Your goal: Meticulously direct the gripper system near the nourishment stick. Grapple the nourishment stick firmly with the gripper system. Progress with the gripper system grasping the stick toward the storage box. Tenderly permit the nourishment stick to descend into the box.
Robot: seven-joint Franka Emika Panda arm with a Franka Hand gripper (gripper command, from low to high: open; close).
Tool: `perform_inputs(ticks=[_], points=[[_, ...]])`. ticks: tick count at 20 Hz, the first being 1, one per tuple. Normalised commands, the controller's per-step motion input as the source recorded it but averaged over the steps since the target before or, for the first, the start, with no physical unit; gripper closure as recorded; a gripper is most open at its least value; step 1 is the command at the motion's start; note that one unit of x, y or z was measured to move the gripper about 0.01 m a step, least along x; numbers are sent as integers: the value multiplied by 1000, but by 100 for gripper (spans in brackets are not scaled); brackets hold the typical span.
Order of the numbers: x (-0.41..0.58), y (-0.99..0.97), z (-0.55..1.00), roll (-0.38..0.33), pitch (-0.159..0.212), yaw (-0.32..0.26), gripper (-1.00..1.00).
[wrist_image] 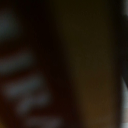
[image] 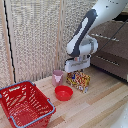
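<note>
The nourishment stick [image: 79,81], a flat yellow-and-red printed package, stands upright on the wooden table. My gripper system [image: 77,71] hangs straight above it, its white head right at the package's top edge. The fingers are lost against the package top, so I cannot tell whether they are open or shut on it. The storage box [image: 15,89], a red lattice basket with a grey-blue rim handle, sits at the exterior view's lower left, well apart from the package. The wrist view is dark and blurred, showing only a brownish surface very close to the lens.
A pink cup [image: 58,77] stands just to the exterior view's left of the package. A small round red bowl [image: 63,93] lies in front of the cup. A slatted screen [image: 35,35] backs the table, and wooden drawers [image: 112,47] stand behind at the exterior view's right.
</note>
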Motion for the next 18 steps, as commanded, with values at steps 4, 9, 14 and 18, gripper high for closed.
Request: perform_inputs(ticks=[4, 9, 14, 18], points=[[-5, 0, 39, 0, 0, -45, 100], [0, -37, 512, 2, 13, -62, 100], [55, -179, 856, 39, 39, -19, 100], [152, -144, 951, 59, 53, 0, 100]])
